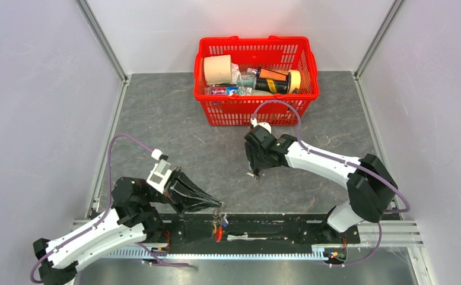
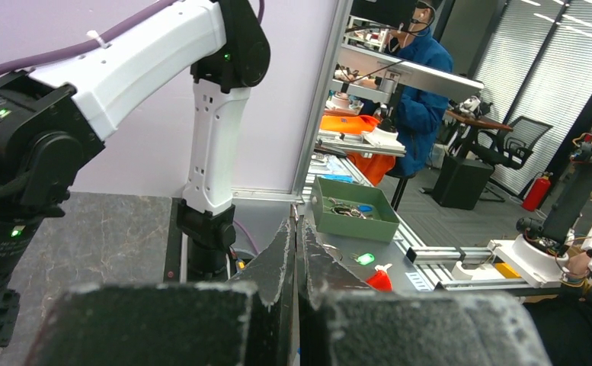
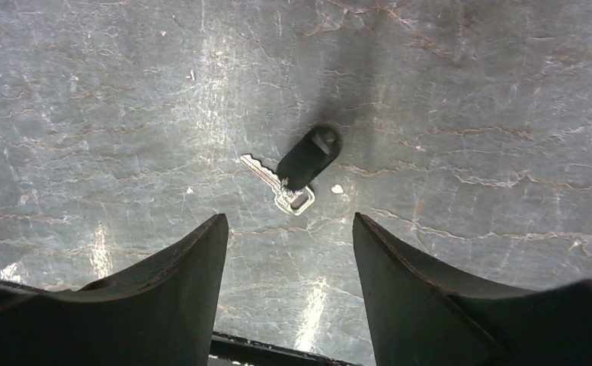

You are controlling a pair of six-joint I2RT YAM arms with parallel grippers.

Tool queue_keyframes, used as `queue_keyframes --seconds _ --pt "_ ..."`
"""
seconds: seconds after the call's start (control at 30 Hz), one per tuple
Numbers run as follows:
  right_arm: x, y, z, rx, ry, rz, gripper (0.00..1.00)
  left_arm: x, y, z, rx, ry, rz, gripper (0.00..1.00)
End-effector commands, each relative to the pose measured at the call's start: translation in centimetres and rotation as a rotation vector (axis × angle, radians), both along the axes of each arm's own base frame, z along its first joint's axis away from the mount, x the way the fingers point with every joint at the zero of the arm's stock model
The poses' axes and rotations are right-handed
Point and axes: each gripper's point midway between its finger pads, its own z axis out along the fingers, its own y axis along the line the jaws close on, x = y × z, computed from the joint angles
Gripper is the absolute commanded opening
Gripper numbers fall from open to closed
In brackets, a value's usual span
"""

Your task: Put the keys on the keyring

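My left gripper (image 1: pixel 219 205) is shut on the keyring (image 1: pixel 218 225), a small bundle hanging from its tip over the black rail at the near edge. The bundle shows a red strap (image 1: pixel 218 235) and a small blue bit (image 1: pixel 225 221). In the left wrist view the fingers (image 2: pixel 281 255) are pressed together, and the bundle is hidden below them. My right gripper (image 1: pixel 254 171) is open, pointing down just above the table. In its wrist view a black fob (image 3: pixel 308 156) and a plain silver key (image 3: pixel 277 183) lie overlapping on the table, just beyond the open gripper (image 3: pixel 289 221).
A red basket (image 1: pixel 256 113) with a paper roll, tape and bottles stands at the back of the table. The grey stone-patterned table (image 1: pixel 168 124) is walled on the left, right and back. A black rail (image 1: pixel 275 228) runs along the near edge between the arm bases.
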Motion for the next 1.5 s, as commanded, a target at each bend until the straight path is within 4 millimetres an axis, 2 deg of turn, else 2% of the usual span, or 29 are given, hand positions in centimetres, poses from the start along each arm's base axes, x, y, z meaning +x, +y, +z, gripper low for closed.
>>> queue_keyframes --seconds 0.0,0.2,0.33,0.43,0.53,0.83,1.0,1.23,1.47 --pt "0.2 -0.5 2.0 0.041 -0.065 -0.012 0.7 0.3 0.0 1.3 -0.044 -0.048 0.026 0.02" --pt "-1.1 -0.6 1.9 0.068 -0.028 -0.001 0.7 0.5 -0.3 1.2 -0.041 -0.039 0.018 0.02" --pt "-1.7 -1.1 0.0 0.042 0.001 0.005 0.64 0.5 -0.3 1.2 -0.044 -0.034 0.02 0.02" --pt "-1.9 -0.9 -1.6 0.033 0.031 0.012 0.55 0.6 -0.4 1.2 -0.043 -0.031 0.021 0.02" --pt "-1.6 -0.4 -2.2 0.047 0.028 -0.002 0.51 0.6 -0.4 1.1 -0.041 -0.03 0.024 0.02" --pt "-0.5 1.0 -2.9 0.092 0.016 -0.039 0.53 0.8 -0.5 1.0 -0.036 -0.028 0.026 0.02" --pt "-0.1 1.5 -4.0 0.075 0.033 -0.038 0.5 0.8 -0.6 1.0 -0.035 -0.033 0.027 0.02" --pt "0.5 1.4 -4.6 0.051 0.018 -0.051 0.43 0.9 -0.7 0.9 -0.029 -0.035 0.029 0.02" --pt "0.8 0.7 -4.0 0.03 -0.01 -0.059 0.41 0.9 -0.9 0.7 -0.025 -0.03 0.027 0.02"
